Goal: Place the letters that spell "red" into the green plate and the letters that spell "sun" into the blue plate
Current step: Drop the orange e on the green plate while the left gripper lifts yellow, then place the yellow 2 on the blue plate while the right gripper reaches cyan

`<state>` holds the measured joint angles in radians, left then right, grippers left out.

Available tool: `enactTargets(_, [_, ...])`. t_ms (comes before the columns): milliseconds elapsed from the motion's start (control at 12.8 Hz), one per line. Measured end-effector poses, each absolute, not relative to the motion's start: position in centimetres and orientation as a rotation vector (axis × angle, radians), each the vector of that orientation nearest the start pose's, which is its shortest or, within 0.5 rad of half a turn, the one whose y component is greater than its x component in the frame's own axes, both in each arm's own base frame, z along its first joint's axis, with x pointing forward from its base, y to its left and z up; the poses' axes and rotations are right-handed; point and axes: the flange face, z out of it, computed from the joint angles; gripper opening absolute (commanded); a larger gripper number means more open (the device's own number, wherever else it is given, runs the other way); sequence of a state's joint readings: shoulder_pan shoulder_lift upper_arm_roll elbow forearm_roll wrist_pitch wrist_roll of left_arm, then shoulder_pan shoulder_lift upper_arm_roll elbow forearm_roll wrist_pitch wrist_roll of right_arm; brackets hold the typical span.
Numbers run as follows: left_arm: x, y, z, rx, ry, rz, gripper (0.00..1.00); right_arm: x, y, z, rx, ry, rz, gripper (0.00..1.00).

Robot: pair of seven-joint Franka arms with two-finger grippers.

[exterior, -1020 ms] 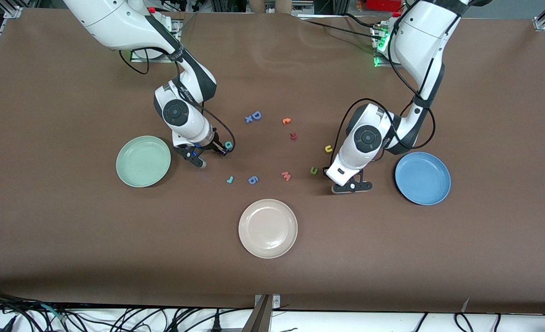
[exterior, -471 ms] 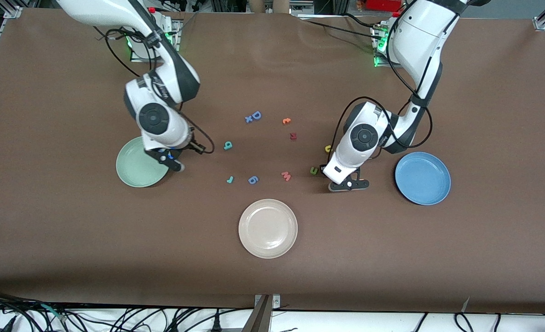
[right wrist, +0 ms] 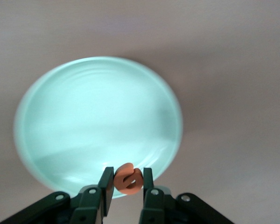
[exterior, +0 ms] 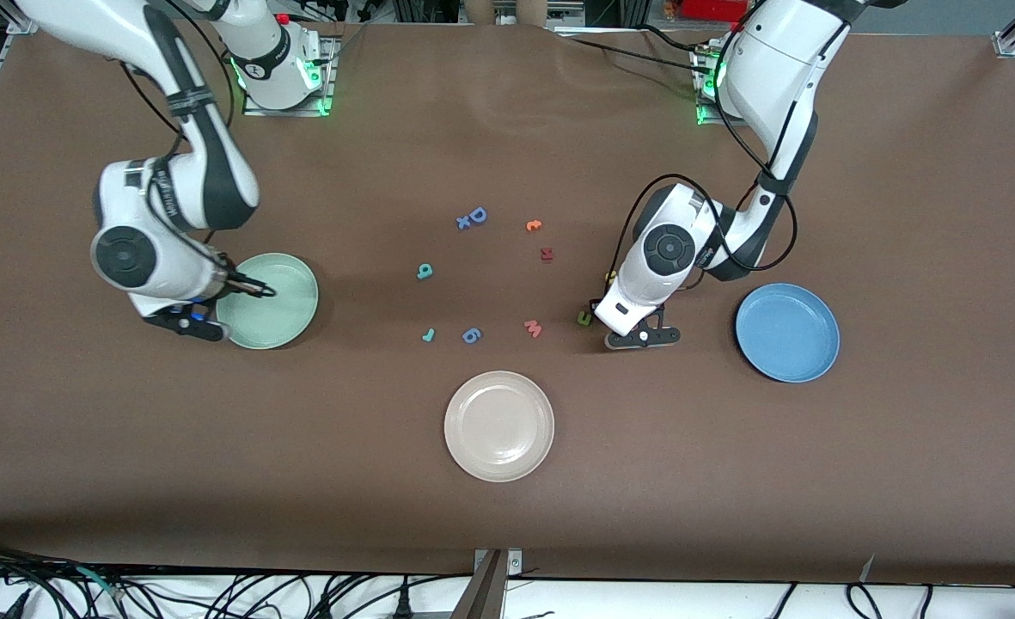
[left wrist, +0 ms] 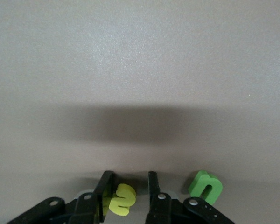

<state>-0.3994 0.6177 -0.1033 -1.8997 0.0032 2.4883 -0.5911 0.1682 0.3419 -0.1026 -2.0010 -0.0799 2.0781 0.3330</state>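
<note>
My right gripper is shut on the orange e. It hangs over the rim of the green plate, seen in the front view as, at the right arm's end. My left gripper is open and low at the table. The yellow s lies between its fingers, against one and clear of the other. The green n lies just beside it. The teal d and teal r lie mid-table. The yellow u is mostly hidden by the left arm. The blue plate holds nothing.
A cream plate sits nearest the front camera. Loose letters lie mid-table: a blue D, a second small orange letter, a dark red letter, a blue 6, a pink M.
The right arm has swung from beside the teal d to the green plate's rim. The left gripper has crept a little toward the green n.
</note>
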Motion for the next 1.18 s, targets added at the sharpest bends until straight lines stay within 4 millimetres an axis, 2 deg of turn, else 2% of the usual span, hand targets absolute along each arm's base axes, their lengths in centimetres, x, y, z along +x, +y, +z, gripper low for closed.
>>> enactTargets(78, [55.0, -30.0, 17.2, -3.172, -0.165, 0.084, 0.37, 56.9, 1.9, 25.7, -3.249, 0.319, 0.373, 0.21])
enactTargets(157, [54.9, -30.0, 17.2, -3.171, -0.164, 0.086, 0.35, 56.3, 1.2, 24.1, -3.25, 0.296, 0.349, 0.21])
enactTargets(392, [54.5, -30.2, 17.2, -3.152, -0.095, 0.066, 0.19, 55.0, 1.5, 20.2, -3.238, 0.29, 0.341, 0.23])
enactTargets(471, [54.4, -30.1, 17.2, -3.146, -0.083, 0.067, 0.18, 55.0, 1.6, 19.7, -3.231, 0.297, 0.335, 0.45])
enactTargets(549, [54.4, -30.1, 17.2, -3.146, -0.082, 0.065, 0.15, 55.1, 1.6, 19.4, -3.228, 0.299, 0.328, 0.84])
enactTargets(627, [54.3, -30.1, 17.2, -3.146, -0.082, 0.066, 0.13, 55.1, 1.6, 19.2, -3.227, 0.299, 0.326, 0.95])
enactTargets(706, [54.3, -30.1, 17.2, -3.146, -0.081, 0.065, 0.08, 55.1, 1.6, 19.2, -3.227, 0.299, 0.323, 0.98])
enactTargets(941, [54.2, -29.9, 17.3, -3.125, -0.082, 0.11, 0.06, 55.7, 1.8, 20.0, -3.225, 0.298, 0.29, 0.98])
enactTargets(1020, [54.2, -29.6, 17.4, -3.097, -0.087, 0.166, 0.06, 56.2, 2.5, 21.0, -3.218, 0.306, 0.264, 0.98])
enactTargets(1176, [55.9, -28.8, 19.4, -3.053, -0.088, 0.241, 0.07, 57.7, 6.3, 24.3, -3.198, 0.365, 0.24, 0.98])
